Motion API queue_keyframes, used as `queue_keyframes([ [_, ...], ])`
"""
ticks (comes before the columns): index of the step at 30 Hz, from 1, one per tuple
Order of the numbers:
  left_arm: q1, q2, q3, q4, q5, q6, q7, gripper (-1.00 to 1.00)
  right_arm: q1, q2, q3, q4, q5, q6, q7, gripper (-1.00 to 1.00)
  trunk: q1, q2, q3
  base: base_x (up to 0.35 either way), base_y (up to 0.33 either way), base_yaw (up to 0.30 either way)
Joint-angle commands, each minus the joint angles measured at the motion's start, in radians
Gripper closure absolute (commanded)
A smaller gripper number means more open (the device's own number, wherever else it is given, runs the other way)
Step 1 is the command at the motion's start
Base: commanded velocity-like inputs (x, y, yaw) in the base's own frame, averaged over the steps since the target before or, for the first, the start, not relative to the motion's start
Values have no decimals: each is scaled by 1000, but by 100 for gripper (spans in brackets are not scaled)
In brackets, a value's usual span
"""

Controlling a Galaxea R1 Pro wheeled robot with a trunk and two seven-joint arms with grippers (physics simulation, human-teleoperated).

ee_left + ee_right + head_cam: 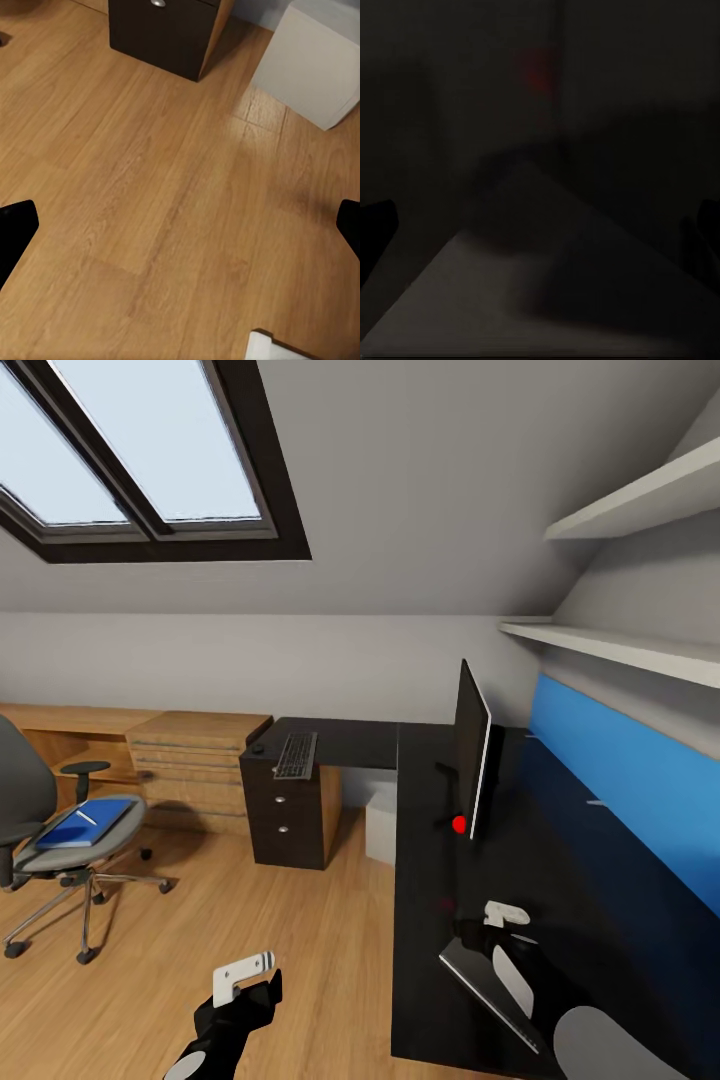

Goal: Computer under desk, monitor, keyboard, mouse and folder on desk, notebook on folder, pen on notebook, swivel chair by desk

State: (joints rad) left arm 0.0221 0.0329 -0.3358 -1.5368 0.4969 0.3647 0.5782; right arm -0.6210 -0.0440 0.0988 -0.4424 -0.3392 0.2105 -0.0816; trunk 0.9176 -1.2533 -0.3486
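Wooden floor (250,920) lies open beside desk (420,920).

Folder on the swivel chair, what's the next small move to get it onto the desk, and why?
Probably swing the left end effector toward the swivel chair. The blue folder lies flat on its seat, on the robot's left side, while that end effector hangs open and empty over the wooden floor, well short of the chair. The base may need to roll closer first.
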Motion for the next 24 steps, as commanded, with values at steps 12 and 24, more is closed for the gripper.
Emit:
queue_keyframes([
  [12, 0, 1, -2, -2, 7, 2, 7, -100, 0, 6, 9, -2, -8, 19, -49, -100, 19, -36, -17, 0, 0, 0],
  [24, 0, 1, -2, -2, 8, 2, 6, -100, 0, 7, 9, -2, -8, 20, -53, -100, 19, -36, -17, 0, 0, 0],
])
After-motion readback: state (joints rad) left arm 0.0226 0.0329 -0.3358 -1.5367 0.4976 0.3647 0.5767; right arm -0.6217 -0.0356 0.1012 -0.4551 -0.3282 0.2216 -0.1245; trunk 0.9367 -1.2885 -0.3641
